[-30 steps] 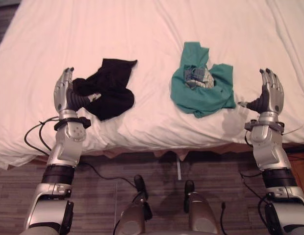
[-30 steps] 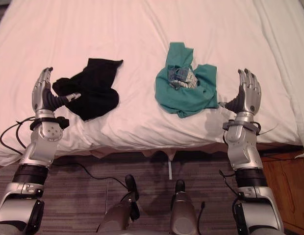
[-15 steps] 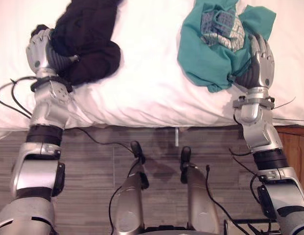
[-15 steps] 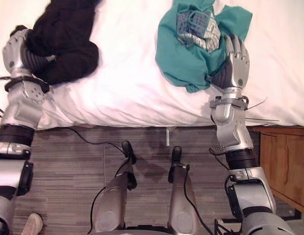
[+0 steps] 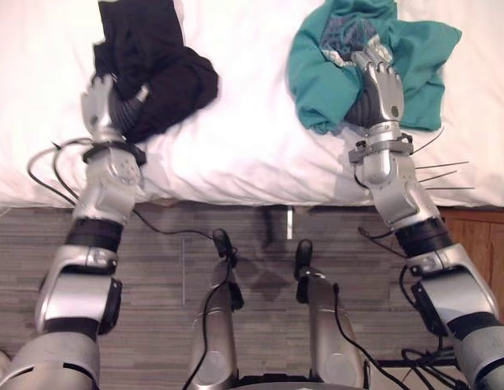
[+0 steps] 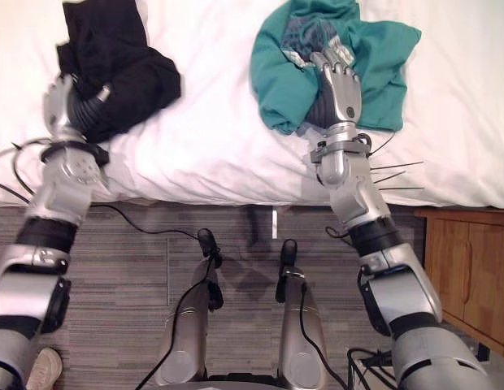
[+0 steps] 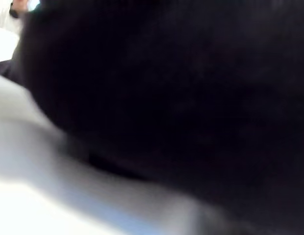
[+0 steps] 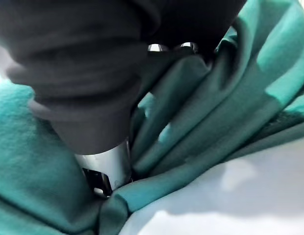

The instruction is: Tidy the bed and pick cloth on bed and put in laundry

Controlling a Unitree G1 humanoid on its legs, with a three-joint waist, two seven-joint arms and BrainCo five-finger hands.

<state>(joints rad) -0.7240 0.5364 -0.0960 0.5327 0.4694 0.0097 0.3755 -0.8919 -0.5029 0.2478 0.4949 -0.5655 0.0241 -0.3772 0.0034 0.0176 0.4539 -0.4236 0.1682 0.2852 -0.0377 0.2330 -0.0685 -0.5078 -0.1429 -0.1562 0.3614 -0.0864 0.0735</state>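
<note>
A black cloth (image 5: 158, 61) lies bunched near the white bed's (image 5: 252, 154) front edge. My left hand (image 5: 99, 101) is at its left side, fingers curled into the fabric and thumb across it; black cloth (image 7: 191, 98) covers the left wrist view. To the right, a teal cloth (image 5: 317, 77) lies crumpled around a grey patterned piece (image 5: 343, 34). My right hand (image 5: 378, 85) rests on top of it, its fingers (image 6: 332, 58) only slightly bent. In the right wrist view, the thumb (image 8: 108, 166) presses into a teal fold (image 8: 215, 112).
The bed's front edge runs across just below both hands, with grey plank floor (image 5: 252, 268) under it. A wooden bedside cabinet (image 6: 471, 260) stands at the right. A light shoe (image 6: 42, 370) shows at the lower left on the floor.
The left hand's fingers have curled into the black cloth, bunching it. The right hand has slid from the teal cloth's right edge onto its top, fingers starting to bend. The camera has shifted.
</note>
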